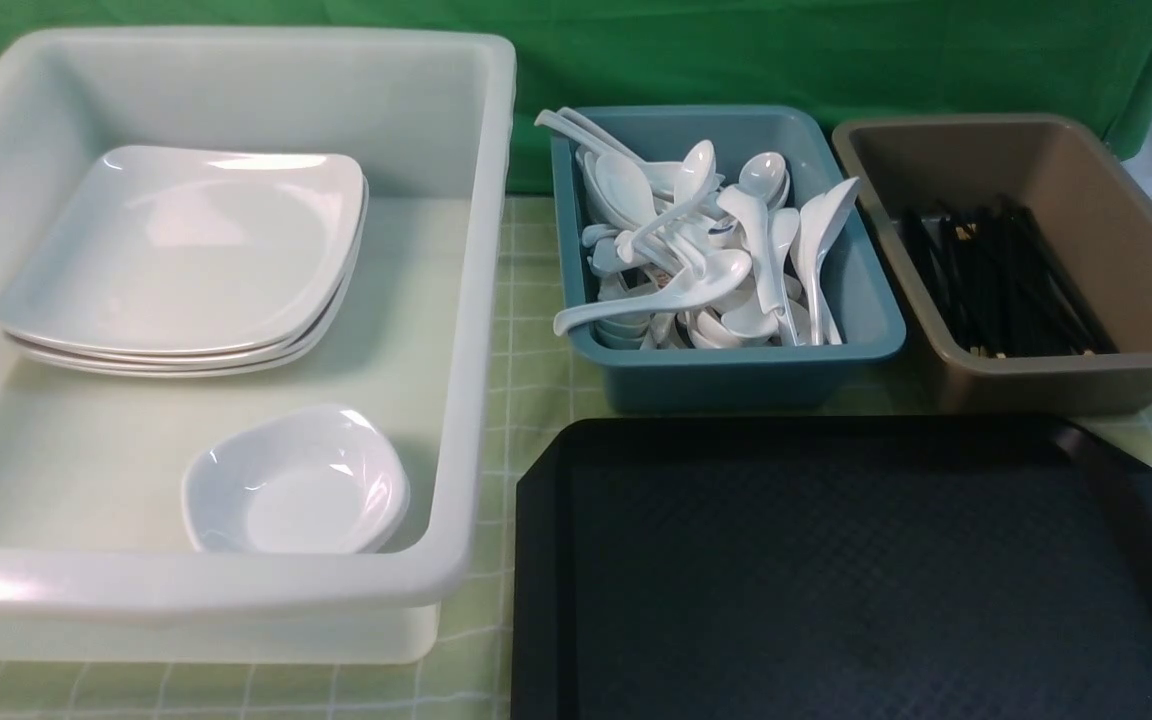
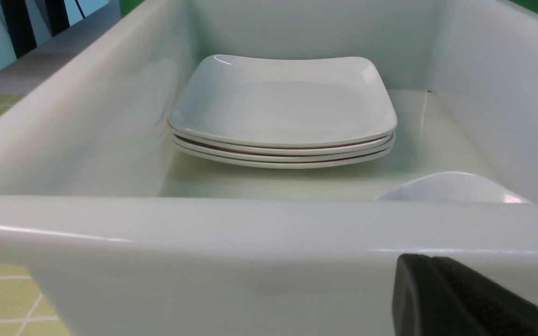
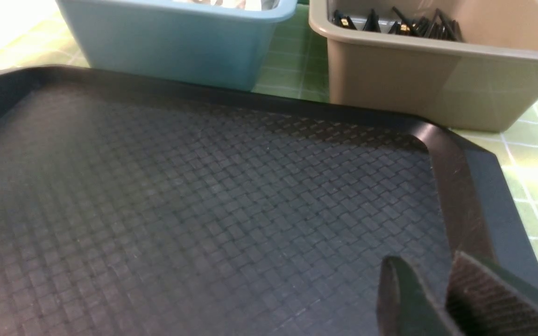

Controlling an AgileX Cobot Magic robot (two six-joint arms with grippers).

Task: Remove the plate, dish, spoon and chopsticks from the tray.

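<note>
The black tray (image 1: 836, 570) lies at the front right with nothing on it; it also shows in the right wrist view (image 3: 203, 210). Three white plates (image 1: 186, 250) are stacked at the back of the white tub (image 1: 476, 300), also in the left wrist view (image 2: 283, 100). A small white dish (image 1: 296, 480) sits at the tub's front. White spoons (image 1: 716, 250) fill the teal tub (image 1: 736, 370). Black chopsticks (image 1: 996, 280) lie in the brown tub (image 1: 1056, 385). My left gripper (image 2: 430, 259) is shut and empty just outside the tub's near wall. My right gripper (image 3: 430, 261) hangs over the tray's right corner, jaws slightly apart and empty.
A green checked cloth (image 1: 536, 330) covers the table, with a green backdrop (image 1: 736, 50) behind. The tubs stand close together behind and to the left of the tray. In the front view neither gripper shows, apart from a dark sliver at the lower left edge.
</note>
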